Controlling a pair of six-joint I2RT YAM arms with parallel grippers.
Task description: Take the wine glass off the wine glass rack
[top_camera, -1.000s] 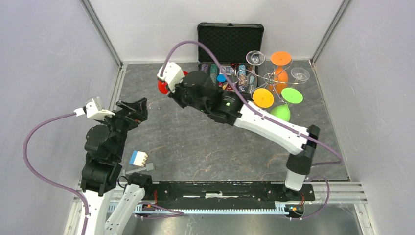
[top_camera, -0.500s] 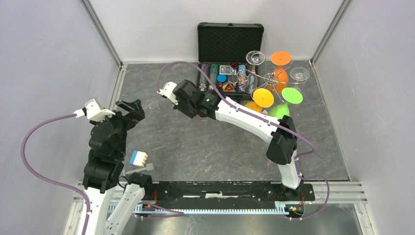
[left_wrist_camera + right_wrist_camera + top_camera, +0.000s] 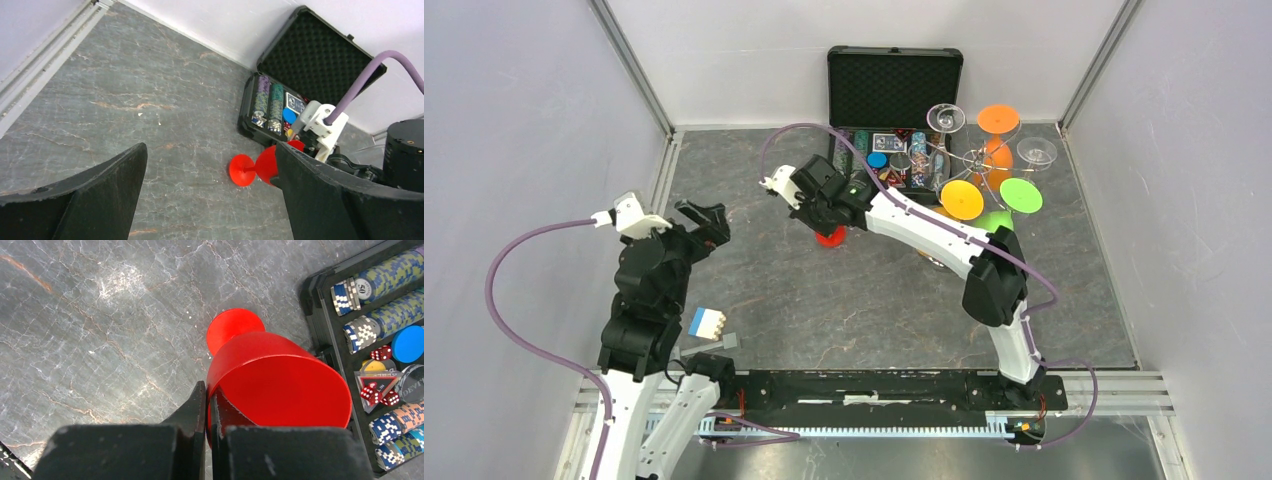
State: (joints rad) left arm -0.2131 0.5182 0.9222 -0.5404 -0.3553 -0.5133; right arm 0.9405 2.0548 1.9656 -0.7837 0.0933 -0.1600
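Note:
The red wine glass (image 3: 830,237) is pinched at its rim by my right gripper (image 3: 827,220), one finger inside the bowl and one outside, as the right wrist view shows (image 3: 280,385). Its round foot is low over the stone table, left of the black case; I cannot tell if it touches. The left wrist view shows it tilted (image 3: 252,167). The silver wine glass rack (image 3: 980,160) stands at the back right with clear, orange, yellow and green glasses on its hooks. My left gripper (image 3: 707,222) is open and empty, well left of the glass (image 3: 210,150).
An open black case (image 3: 894,90) with poker chips and dice stands at the back, just right of the red glass (image 3: 380,315). A small blue and white block (image 3: 707,322) and a grey piece (image 3: 730,340) lie near the left arm's base.
My right gripper has carried the red glass from the back left towards the middle and lowered it near the table. My left gripper has shifted only slightly.

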